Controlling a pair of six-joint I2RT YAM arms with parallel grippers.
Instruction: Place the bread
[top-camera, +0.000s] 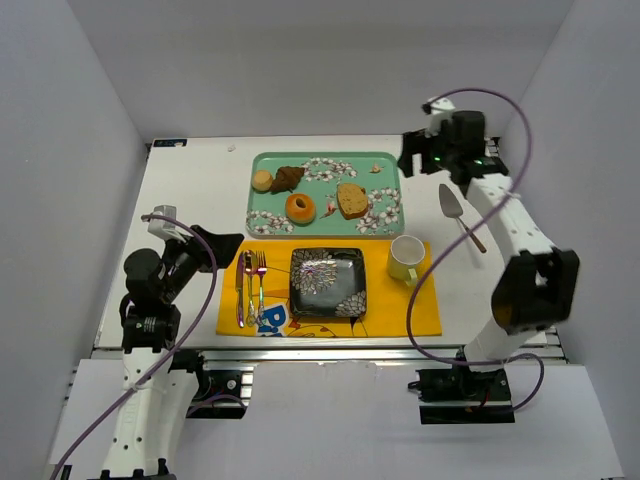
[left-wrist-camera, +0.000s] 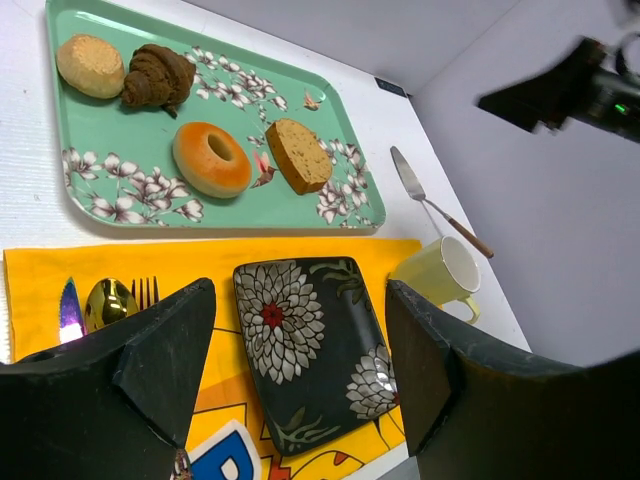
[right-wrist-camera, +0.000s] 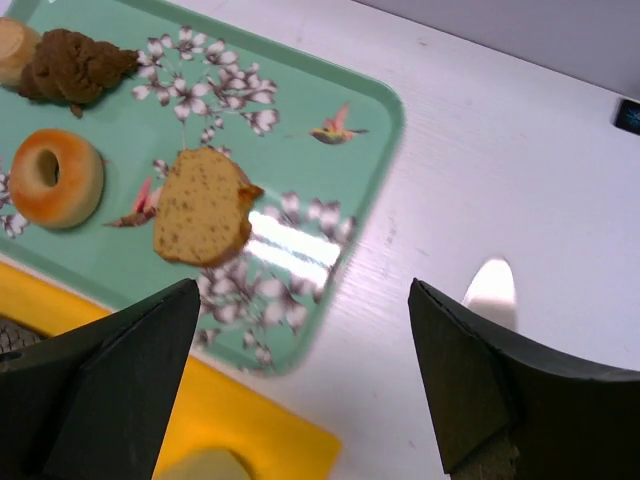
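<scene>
The bread (top-camera: 300, 208) lies flat mid-tray on the green tray (top-camera: 325, 156) at the frame's upper centre. Its hole faces up and, being round, it has no long axis. The left hand (left-wrist-camera: 300, 292) and right hand (right-wrist-camera: 303, 292) both gape wide, holding nothing.

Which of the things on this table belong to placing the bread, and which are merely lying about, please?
For the job: ring-shaped bread, green tray holding it, flowered plate (probably the target).

Lying about: pale bun, dark croissant, bread slice, yellow mug, cutlery, cake server, yellow placemat.
</scene>
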